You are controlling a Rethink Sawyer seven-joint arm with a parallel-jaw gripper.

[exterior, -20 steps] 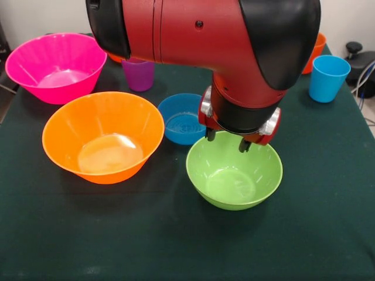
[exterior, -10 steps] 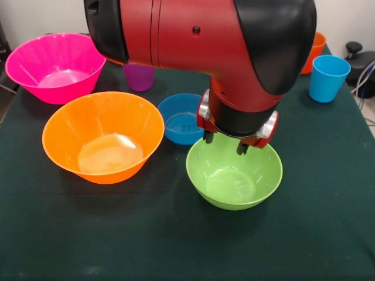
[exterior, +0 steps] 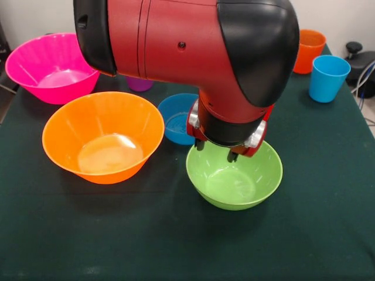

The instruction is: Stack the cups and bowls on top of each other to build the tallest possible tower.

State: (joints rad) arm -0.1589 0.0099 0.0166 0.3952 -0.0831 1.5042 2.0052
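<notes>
Green bowl (exterior: 234, 175) just under tool (exterior: 215, 150)

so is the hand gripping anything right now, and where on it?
Nothing held. The hand is open, hanging just above the far rim of the glossy green plastic bowl, not closed on it.

No text, label, brand, number or sign could be read anywhere: the bowls, the cups, the robot arm and the dark tabletop all showed plain surfaces without any markings.
</notes>
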